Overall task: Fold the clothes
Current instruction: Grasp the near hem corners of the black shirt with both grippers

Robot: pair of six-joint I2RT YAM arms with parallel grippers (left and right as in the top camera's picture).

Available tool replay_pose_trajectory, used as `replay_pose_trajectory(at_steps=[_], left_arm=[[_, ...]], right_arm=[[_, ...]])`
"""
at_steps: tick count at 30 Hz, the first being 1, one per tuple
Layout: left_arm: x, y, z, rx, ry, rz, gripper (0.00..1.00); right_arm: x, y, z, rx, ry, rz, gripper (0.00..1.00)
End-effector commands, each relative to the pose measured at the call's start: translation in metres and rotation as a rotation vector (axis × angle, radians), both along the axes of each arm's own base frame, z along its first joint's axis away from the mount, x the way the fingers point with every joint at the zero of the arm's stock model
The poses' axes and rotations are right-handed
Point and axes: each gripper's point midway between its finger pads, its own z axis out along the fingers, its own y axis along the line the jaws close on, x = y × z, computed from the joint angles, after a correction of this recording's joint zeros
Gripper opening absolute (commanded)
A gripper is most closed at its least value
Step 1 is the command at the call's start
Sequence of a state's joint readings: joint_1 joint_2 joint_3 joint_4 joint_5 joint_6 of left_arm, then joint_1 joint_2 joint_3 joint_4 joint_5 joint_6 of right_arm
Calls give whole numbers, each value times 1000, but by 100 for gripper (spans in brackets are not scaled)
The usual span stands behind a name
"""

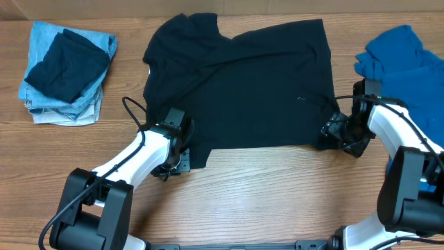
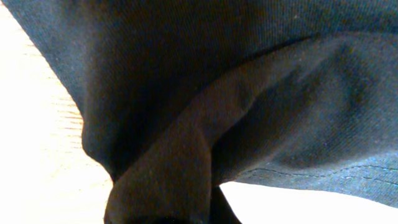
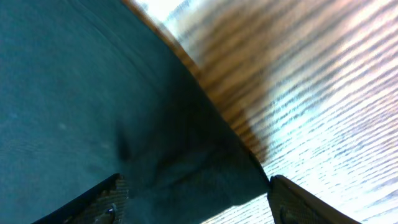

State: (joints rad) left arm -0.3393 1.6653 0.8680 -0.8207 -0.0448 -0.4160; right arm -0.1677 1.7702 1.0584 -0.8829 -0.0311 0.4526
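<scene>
Wooden table (image 1: 277, 187), overhead: the black T-shirt (image 1: 243, 90) lies spread at centre. My left gripper (image 1: 173, 158) sits at its near-left hem corner, where cloth fills the wrist view and the jaws are shut. My right gripper (image 1: 338, 132) straddles the near-right corner with its jaws apart. A folded pile (image 1: 66, 73) lies far left and a blue garment (image 1: 402, 59) far right.

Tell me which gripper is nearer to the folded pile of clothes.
Left. The left gripper is at the black shirt's front-left corner, just right of the folded pile. The right gripper is at the front-right corner, across the whole shirt.
</scene>
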Motion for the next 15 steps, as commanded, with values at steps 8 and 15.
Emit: replay_pose_trajectory(at_steps=[8,15], left_arm=[[-7,5,-3,13,18,10,4],[15,0,26,16,-5,5,4]], right_arm=[[-10,2,-19,-10,-7,-44,53],[6,-1,3,-14,-23,-32,4]])
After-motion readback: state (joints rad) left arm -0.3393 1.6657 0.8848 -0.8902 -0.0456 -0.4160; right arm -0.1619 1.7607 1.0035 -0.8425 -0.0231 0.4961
